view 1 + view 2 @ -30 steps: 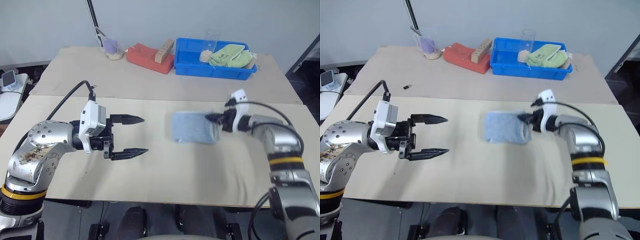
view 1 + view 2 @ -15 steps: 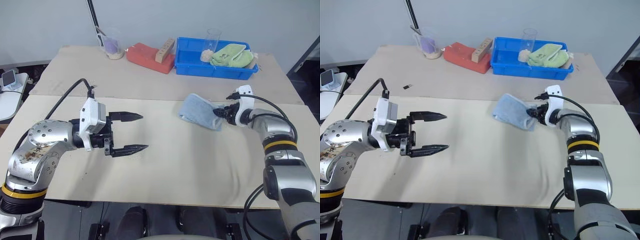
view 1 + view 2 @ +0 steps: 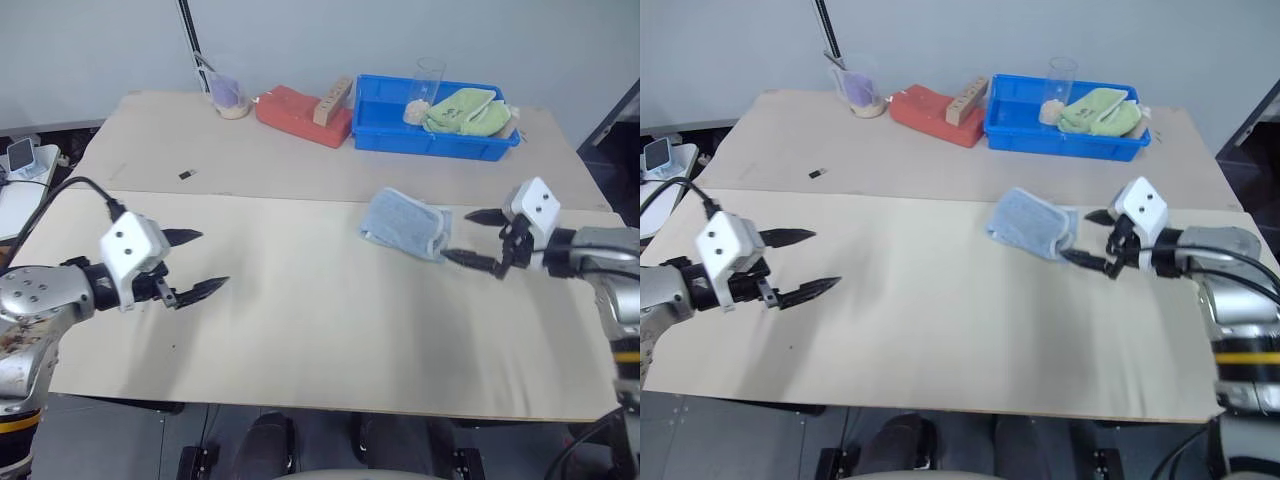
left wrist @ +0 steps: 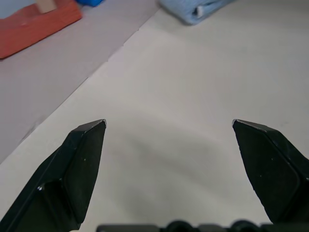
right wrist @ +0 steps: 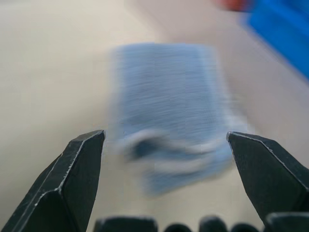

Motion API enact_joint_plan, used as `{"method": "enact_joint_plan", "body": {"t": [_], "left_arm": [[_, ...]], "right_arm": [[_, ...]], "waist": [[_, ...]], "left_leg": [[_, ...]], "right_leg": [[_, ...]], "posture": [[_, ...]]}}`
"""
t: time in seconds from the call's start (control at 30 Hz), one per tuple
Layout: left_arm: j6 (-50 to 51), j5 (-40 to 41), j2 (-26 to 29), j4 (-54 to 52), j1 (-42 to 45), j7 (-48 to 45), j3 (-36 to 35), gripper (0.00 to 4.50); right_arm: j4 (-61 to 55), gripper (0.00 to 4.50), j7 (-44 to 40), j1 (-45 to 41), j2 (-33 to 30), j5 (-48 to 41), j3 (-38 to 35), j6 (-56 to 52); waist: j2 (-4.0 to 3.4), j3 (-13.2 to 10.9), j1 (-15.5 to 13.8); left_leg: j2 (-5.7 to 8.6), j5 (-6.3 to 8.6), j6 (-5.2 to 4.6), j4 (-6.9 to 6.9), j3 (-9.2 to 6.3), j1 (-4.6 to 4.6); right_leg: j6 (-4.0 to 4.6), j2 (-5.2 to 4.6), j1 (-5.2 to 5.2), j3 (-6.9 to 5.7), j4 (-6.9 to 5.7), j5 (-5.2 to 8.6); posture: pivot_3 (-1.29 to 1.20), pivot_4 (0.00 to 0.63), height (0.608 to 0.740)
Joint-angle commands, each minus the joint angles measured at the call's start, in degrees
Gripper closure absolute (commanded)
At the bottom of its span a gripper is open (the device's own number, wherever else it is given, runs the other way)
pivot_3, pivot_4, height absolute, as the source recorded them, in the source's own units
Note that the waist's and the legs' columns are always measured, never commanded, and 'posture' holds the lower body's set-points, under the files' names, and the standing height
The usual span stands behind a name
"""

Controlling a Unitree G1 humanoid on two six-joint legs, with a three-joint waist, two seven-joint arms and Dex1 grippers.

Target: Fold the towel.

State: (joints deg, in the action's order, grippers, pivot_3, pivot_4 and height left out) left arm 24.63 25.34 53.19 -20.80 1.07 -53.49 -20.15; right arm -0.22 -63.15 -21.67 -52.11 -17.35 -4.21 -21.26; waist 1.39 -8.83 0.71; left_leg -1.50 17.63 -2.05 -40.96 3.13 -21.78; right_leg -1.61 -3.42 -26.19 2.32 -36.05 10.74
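On the surface (image 3: 300, 330), the towel (image 3: 402, 222) lay folded, released.
Both claws gaped wide, empty: right claw (image 3: 478, 238) just beside it should back straight off, left claw (image 3: 190, 264) well apart.

A: Room anywhere on the table (image 3: 300, 330)?
B: Plenty across the near half, bare between left gripper (image 3: 195, 262) and towel (image 3: 402, 223).
A: Far edge?
B: Crowded: cup (image 3: 226, 95), red block (image 3: 300, 108), blue bin (image 3: 432, 118).

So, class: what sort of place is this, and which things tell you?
Probably a robot lab or test bench: a plain tabletop, a blue bin of assorted props, and a folded towel laid out for practice.
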Motion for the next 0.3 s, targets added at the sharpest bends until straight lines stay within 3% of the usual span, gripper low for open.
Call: {"method": "enact_joint_plan", "body": {"t": [0.03,0.3], "left_arm": [[-1.7,-0.7,-0.1,0.5,-3.2,0.1,-4.3,0.0],[-3.0,0.5,-1.8,0.8,-7.3,-1.3,-7.4,0.0]], "right_arm": [[-4.5,0.02,-0.9,1.9,-2.3,-2.5,-4.3,-0.8],[-5.0,0.02,0.1,3.8,-3.0,-2.5,-5.7,-0.7]], "waist": [[0.0,0.0,0.1],[0.01,0.0,-0.1]], "left_leg": [[-0.04,0.0,0.0,-0.01,0.05,0.04],[-0.17,-0.01,0.03,0.01,0.49,0.2]], "right_leg": [[0.01,0.01,0.0,0.01,0.0,0.0],[0.23,0.14,0.0,0.02,-0.06,0.13]], "posture": [[0.0,0.15,0.684],[0.0,0.15,0.684]]}}
